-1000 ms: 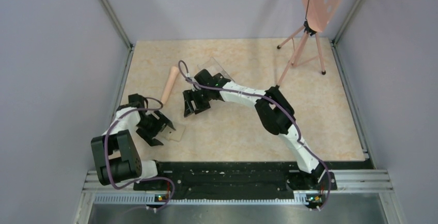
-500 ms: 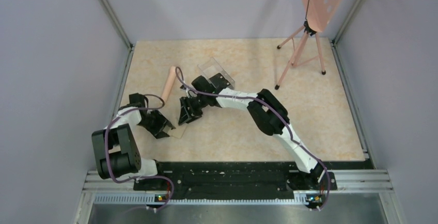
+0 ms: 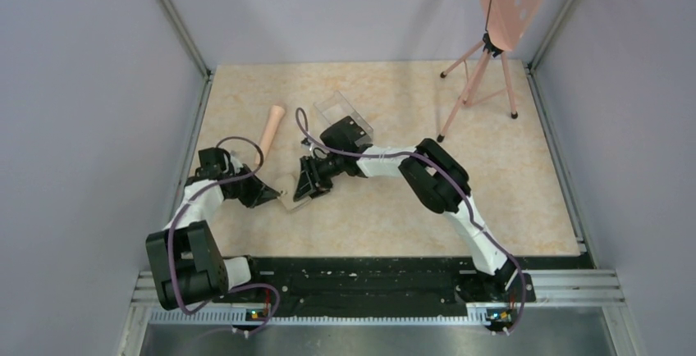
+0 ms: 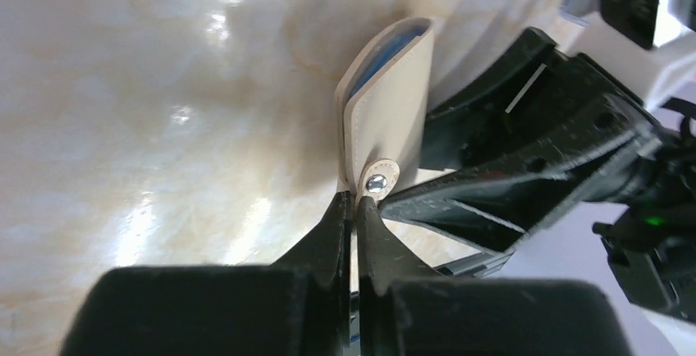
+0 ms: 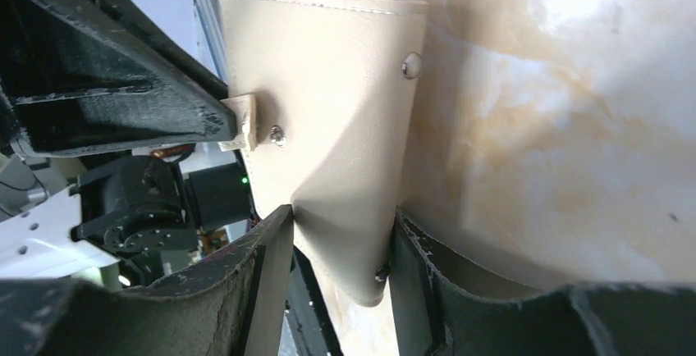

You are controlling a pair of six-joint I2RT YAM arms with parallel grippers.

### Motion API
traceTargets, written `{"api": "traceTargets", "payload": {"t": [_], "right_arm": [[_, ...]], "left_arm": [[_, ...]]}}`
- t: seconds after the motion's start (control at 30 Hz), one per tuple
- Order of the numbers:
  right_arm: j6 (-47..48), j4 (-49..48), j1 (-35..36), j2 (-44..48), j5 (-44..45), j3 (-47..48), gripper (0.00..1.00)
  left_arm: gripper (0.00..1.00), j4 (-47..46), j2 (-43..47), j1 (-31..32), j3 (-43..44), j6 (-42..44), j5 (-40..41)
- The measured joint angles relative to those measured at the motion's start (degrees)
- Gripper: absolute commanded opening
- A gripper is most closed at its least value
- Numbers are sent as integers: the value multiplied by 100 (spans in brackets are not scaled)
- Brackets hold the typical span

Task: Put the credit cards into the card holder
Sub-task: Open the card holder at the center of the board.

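Observation:
The tan card holder stands partly folded between my two grippers, left of the table's middle. In the left wrist view the card holder is on edge and its blue lining shows at the top. My left gripper is shut on the small snap tab at the holder's edge. In the right wrist view the card holder hangs between the fingers. My right gripper presses its lower corner from both sides. From above, the left gripper and right gripper face each other. The credit cards are out of view.
A clear plastic box sits just behind the right arm's wrist. A pale wooden stick lies behind the left gripper. A pink tripod stand occupies the far right. The left wall rail runs close to the left arm.
My left gripper closed from wide open onto the holder's tab. My right gripper moved toward the table's front to the holder and narrowed onto it. The holder rose from flat to on edge.

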State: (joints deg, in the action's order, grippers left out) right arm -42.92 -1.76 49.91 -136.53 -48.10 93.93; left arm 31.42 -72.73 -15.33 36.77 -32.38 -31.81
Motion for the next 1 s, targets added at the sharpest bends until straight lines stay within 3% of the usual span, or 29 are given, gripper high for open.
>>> {"api": "traceTargets", "payload": {"t": [0.17,0.23,0.33,0.4,0.47,0.73,1.0], "right_arm": [[-236,-199,-79,234,72,-315,14],[-282,-212,-105,350,101,-356,0],[-350,-173,-186,614,164,-413,0],[-387,-177,-260,863,256,-505,0],[-389,-160,-337,1163,372,-577,0],[-48,461,-673,2166,850,-472,0],[407,1425,-660,2350,1318,-396,0]], "left_arm": [[0,-208,339,0,-81,120,-391],[13,-238,481,-13,-81,186,-483],[45,-275,634,-31,-37,304,-542],[58,-243,686,-26,87,389,-645],[64,-146,708,-17,286,437,-737],[70,-9,691,131,1106,527,-894],[70,-275,393,1088,1593,234,-885]]}}
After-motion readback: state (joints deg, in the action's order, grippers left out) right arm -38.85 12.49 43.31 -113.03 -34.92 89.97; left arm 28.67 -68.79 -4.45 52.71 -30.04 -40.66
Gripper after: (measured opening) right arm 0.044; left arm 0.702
